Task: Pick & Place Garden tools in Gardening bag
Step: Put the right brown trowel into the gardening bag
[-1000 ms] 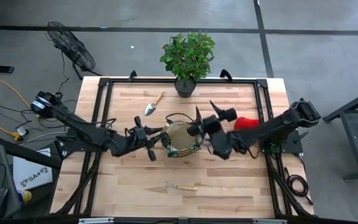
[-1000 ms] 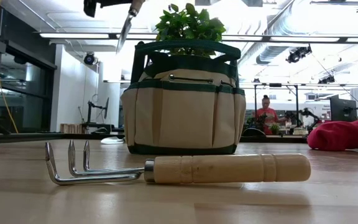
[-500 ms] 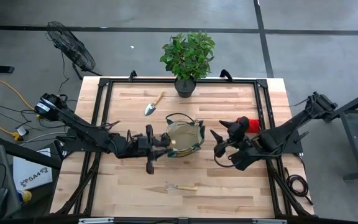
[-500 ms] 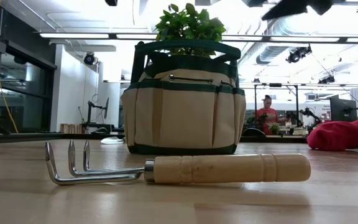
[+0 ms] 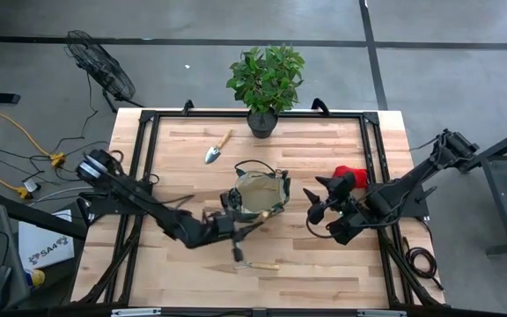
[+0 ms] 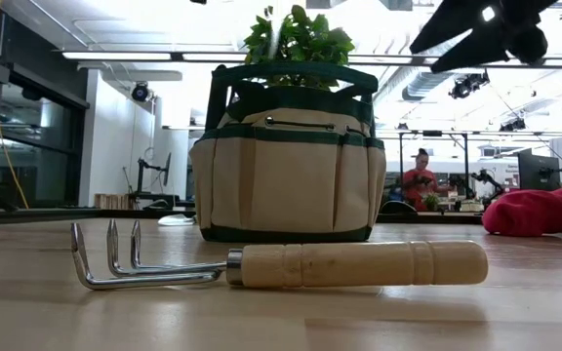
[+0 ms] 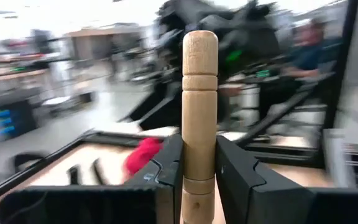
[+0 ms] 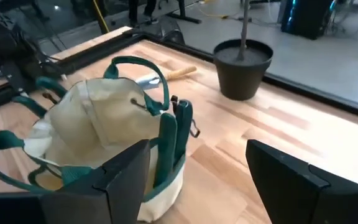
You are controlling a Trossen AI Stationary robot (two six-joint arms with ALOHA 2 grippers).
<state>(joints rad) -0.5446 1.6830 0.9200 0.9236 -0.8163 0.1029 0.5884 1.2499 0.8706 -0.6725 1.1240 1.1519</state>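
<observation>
Item: left gripper (image 7: 199, 177), clamped on a wooden-handled trowel (image 7: 199, 112), just beside the round tan green-trimmed gardening bag (image 5: 259, 195) at table centre. Right gripper (image 5: 322, 201) waited beside the bag, fingers apart. Step judged: carrying; next, lift over the bag's mouth and release.

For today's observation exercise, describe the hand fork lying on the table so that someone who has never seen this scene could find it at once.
Start at the tan gardening bag mid-table. On the side away from the potted plant, nearer the table's front edge, lies the hand fork. Unlike the trowel by the plant, it ends in bent metal prongs, not a blade.
</observation>
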